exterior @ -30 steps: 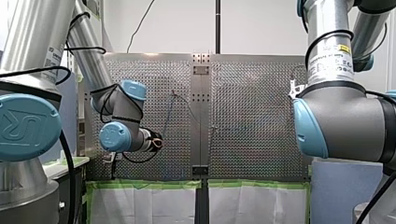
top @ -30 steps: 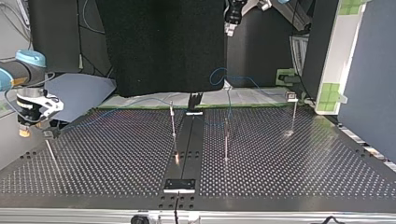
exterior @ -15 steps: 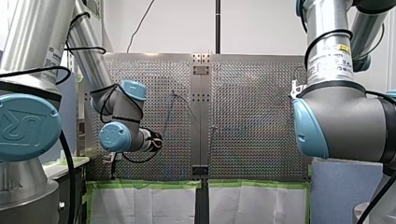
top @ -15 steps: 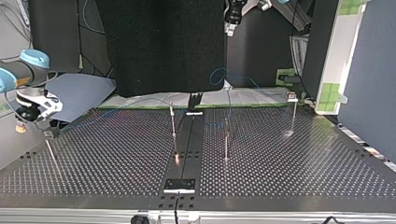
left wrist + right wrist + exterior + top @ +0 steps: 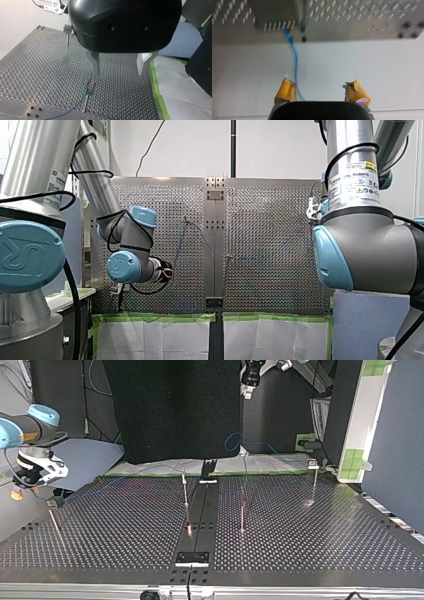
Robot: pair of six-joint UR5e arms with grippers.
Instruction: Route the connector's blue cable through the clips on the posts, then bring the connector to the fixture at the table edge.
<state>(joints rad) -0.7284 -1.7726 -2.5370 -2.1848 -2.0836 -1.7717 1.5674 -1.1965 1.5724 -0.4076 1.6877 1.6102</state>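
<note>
The thin blue cable lies along the far part of the perforated table, with a loop rising behind it. Thin posts stand on the table. In the left wrist view my left gripper hangs open above a clip post that the cable passes. My right gripper is open off the table's edge, and the cable runs just beside one yellow pad. It shows at the top view's left as the right gripper. I cannot make out the connector.
A dark centre strip crosses the table, with a plate at its near end and a black bracket at its far end. A short post stands at the top view's left. Green tape edges the table.
My right arm has lifted and drawn its gripper further toward the top view's left, away from the table. My left arm has stayed still.
</note>
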